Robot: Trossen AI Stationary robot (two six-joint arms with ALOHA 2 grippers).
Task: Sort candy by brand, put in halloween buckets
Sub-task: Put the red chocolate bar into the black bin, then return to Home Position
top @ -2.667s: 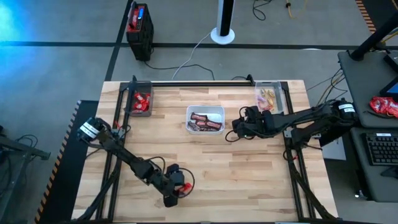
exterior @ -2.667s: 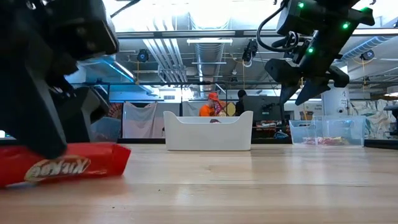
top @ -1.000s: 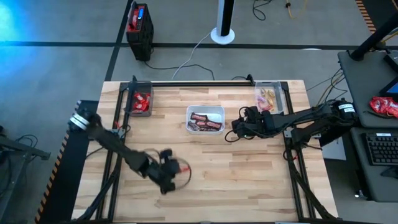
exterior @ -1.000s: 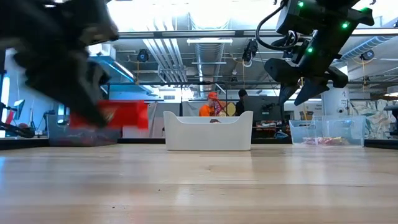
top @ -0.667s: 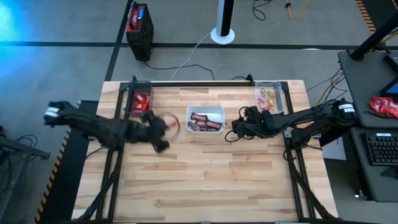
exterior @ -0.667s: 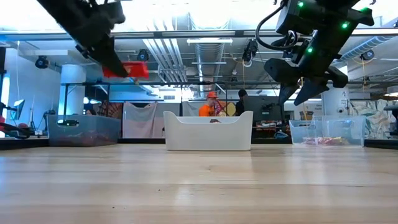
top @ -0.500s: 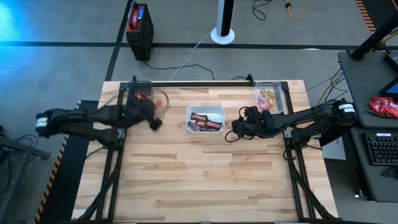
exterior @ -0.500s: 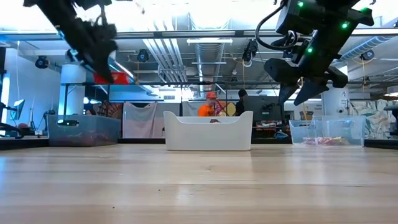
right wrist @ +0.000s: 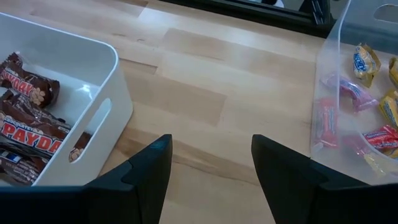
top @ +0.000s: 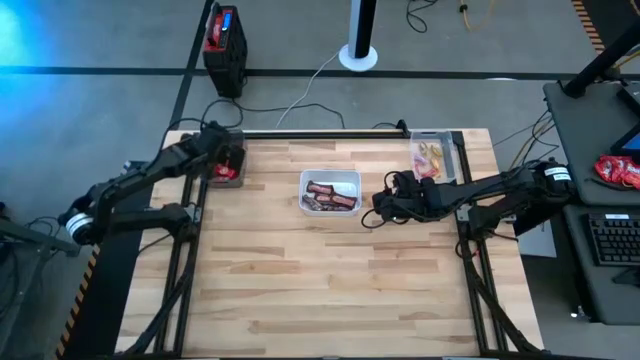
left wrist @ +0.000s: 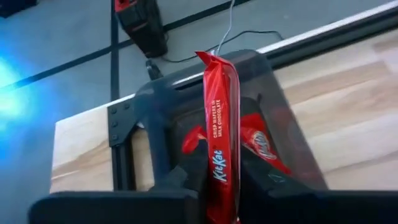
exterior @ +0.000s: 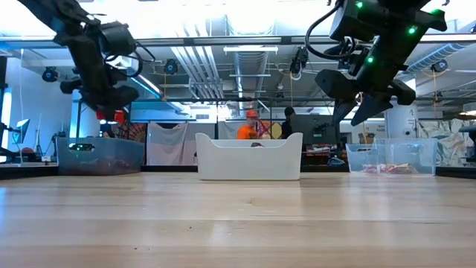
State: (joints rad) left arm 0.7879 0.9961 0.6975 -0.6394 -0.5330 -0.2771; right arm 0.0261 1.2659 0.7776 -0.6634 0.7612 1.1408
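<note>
My left gripper (top: 222, 158) hangs over the clear tub (top: 225, 166) at the table's far left corner, shut on a red KitKat bar (left wrist: 221, 137). More red candy (left wrist: 258, 142) lies in that tub. A white tray (top: 330, 192) in the middle holds dark brown bars (right wrist: 25, 127). At the far right, a clear tub (top: 435, 155) holds small yellow and pink pieces (right wrist: 364, 62). My right gripper (right wrist: 211, 168) stands open above the bare table between the tray and the right tub, with nothing between its fingers. My left gripper pinches the near end of the KitKat bar (left wrist: 219, 186) between its two fingers. The fingers slant down toward the table's far side, and the bar lies along them. The bar sticks out past the fingertips on edge, lifted clear above the tub.
On the floor beyond the far edge stand a red-and-black boxy device (top: 223, 38) and a round white pole base (top: 358, 55), with cables. A black rail (top: 320, 133) runs along the far edge. The near half of the table top (top: 330, 290) is bare wood.
My left gripper has swung from the table's near middle toward the far left corner, rising and rolling its wrist, with the red bar kept in its fingers. It now hangs over the far left tub. My right arm has kept still.
</note>
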